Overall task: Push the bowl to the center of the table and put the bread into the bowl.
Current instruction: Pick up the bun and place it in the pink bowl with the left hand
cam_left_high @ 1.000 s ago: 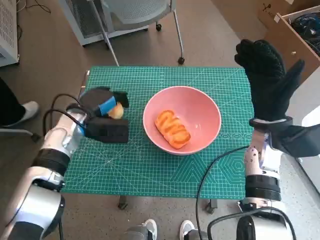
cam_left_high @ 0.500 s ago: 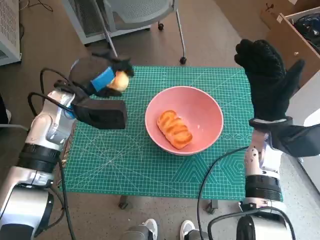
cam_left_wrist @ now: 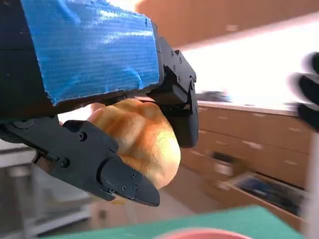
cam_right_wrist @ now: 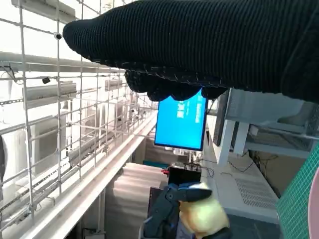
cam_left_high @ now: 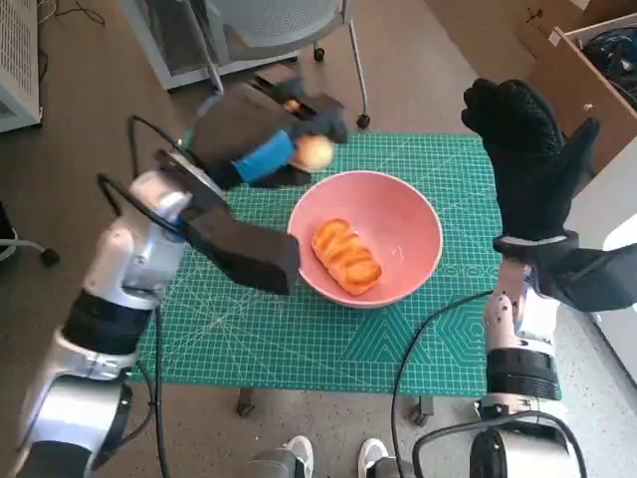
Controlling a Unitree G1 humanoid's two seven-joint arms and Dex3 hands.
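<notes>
A pink bowl (cam_left_high: 403, 214) sits near the middle of the green mat (cam_left_high: 249, 339) with a striped orange bread (cam_left_high: 345, 257) lying inside it. My left hand (cam_left_high: 261, 129) hovers high over the bowl's far left rim and grips a round golden bread roll (cam_left_high: 314, 151). The left wrist view shows that roll (cam_left_wrist: 142, 142) pinched between the black fingers (cam_left_wrist: 122, 179), with the bowl's pink rim (cam_left_wrist: 199, 234) just below. My right hand (cam_left_high: 532, 164) is raised at the right side of the table, fingers spread, holding nothing.
An office chair (cam_left_high: 269, 25) stands beyond the table's far edge. A wooden box (cam_left_high: 582, 70) with cables sits at the far right. The right wrist view looks across the room at a blue screen (cam_right_wrist: 182, 122) and wire shelving (cam_right_wrist: 45, 99).
My left hand has lifted the roll from the mat's left side and carried it up and rightward toward the bowl. The right hand has stayed raised.
</notes>
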